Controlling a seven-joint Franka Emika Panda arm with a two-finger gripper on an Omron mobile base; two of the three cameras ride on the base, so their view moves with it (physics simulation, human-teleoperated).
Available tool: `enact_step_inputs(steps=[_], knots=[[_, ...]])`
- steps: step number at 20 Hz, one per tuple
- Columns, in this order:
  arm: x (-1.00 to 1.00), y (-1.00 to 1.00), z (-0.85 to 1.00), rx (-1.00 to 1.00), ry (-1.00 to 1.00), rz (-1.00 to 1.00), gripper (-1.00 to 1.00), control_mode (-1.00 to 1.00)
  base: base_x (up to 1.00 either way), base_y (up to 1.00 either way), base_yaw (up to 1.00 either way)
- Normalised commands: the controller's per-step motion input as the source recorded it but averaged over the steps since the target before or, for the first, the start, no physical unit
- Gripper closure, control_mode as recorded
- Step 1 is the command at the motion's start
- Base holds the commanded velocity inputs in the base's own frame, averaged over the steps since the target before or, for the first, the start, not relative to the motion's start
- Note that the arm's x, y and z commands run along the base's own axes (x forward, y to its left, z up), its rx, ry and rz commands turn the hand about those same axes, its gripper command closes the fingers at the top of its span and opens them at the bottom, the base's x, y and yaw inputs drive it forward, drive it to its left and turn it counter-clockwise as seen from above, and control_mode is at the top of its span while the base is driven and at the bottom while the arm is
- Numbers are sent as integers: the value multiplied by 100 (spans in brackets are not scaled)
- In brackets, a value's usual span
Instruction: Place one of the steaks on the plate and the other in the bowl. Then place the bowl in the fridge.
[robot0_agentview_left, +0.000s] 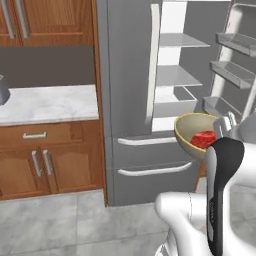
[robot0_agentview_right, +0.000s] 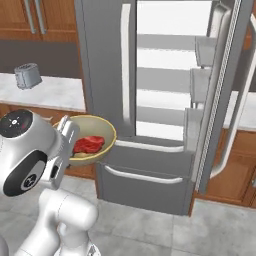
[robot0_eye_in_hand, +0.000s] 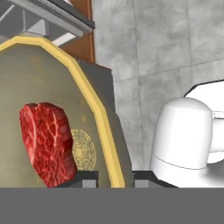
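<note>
My gripper (robot0_eye_in_hand: 114, 177) is shut on the yellow rim of the tan bowl (robot0_eye_in_hand: 52, 78), one finger inside and one outside. One red steak (robot0_eye_in_hand: 46, 142) lies in the bowl. From the base, the bowl (robot0_agentview_left: 192, 131) with the steak (robot0_agentview_left: 202, 139) hangs tilted in the air before the grey fridge (robot0_agentview_left: 130, 75), level with its upper drawer. The gripper (robot0_agentview_left: 226, 124) holds it from the right; from the other side the gripper (robot0_agentview_right: 67, 134) sits at the left of the bowl (robot0_agentview_right: 97, 131) and steak (robot0_agentview_right: 89, 145). The fridge's (robot0_agentview_right: 100, 60) right door (robot0_agentview_right: 220, 90) stands open. The plate is out of view.
White shelves (robot0_agentview_left: 180, 75) show inside the open fridge, with door bins (robot0_agentview_left: 232, 72) on the swung-out door. Two drawers (robot0_agentview_left: 150, 170) sit below. A marble counter (robot0_agentview_left: 50, 102) over wooden cabinets (robot0_agentview_left: 45, 160) lies left, with a toaster (robot0_agentview_right: 27, 75) on it. Grey floor tiles (robot0_agentview_left: 75, 225) lie below.
</note>
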Motion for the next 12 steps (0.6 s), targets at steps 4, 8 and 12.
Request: enact_step_inputs(steps=[4, 8, 12], knots=[[0, 0, 0, 0, 0, 0, 100, 100, 74, 0, -7], [0, 0, 0, 0, 0, 0, 100, 100, 76, 0, -18], [0, 0, 0, 0, 0, 0, 100, 100, 75, 0, -17]])
